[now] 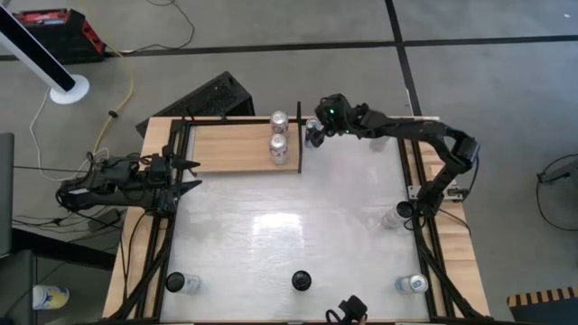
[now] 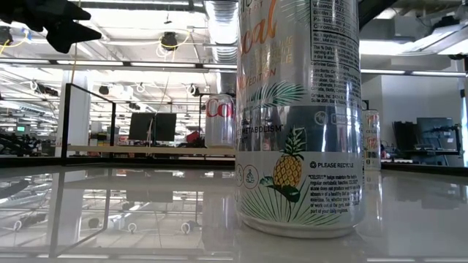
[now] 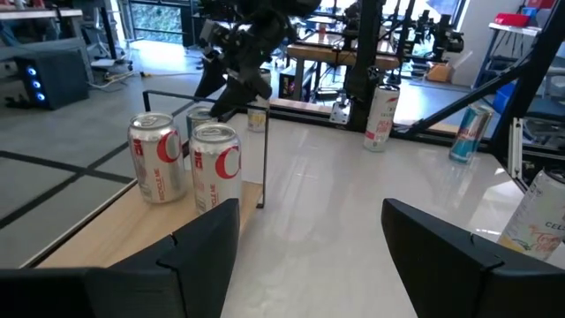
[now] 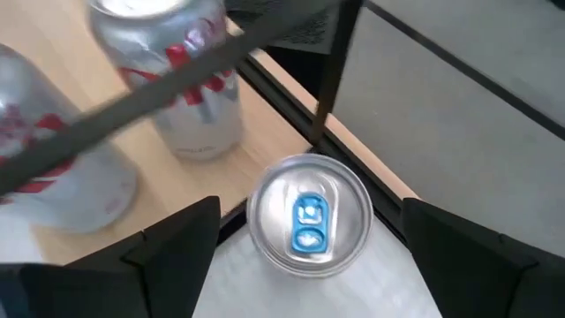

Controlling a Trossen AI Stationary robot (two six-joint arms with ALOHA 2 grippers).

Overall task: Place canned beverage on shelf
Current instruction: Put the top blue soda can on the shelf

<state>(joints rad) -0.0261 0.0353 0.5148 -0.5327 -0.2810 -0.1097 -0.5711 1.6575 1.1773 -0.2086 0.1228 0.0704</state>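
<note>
The blue-tabbed can (image 4: 308,215) stands on the bench just outside the shelf (image 1: 230,144), by its right rail near the bench's far edge. It looks rigid but thin-walled, smooth and likely slippery; a grip across the mid-body seems best. The right end effector (image 4: 305,238) hovers over it, fingers apart, holding nothing. Two cans (image 1: 279,135) crowd the shelf's right end; its left stays free. The left end effector (image 1: 185,173) waits open at the left edge.
</note>
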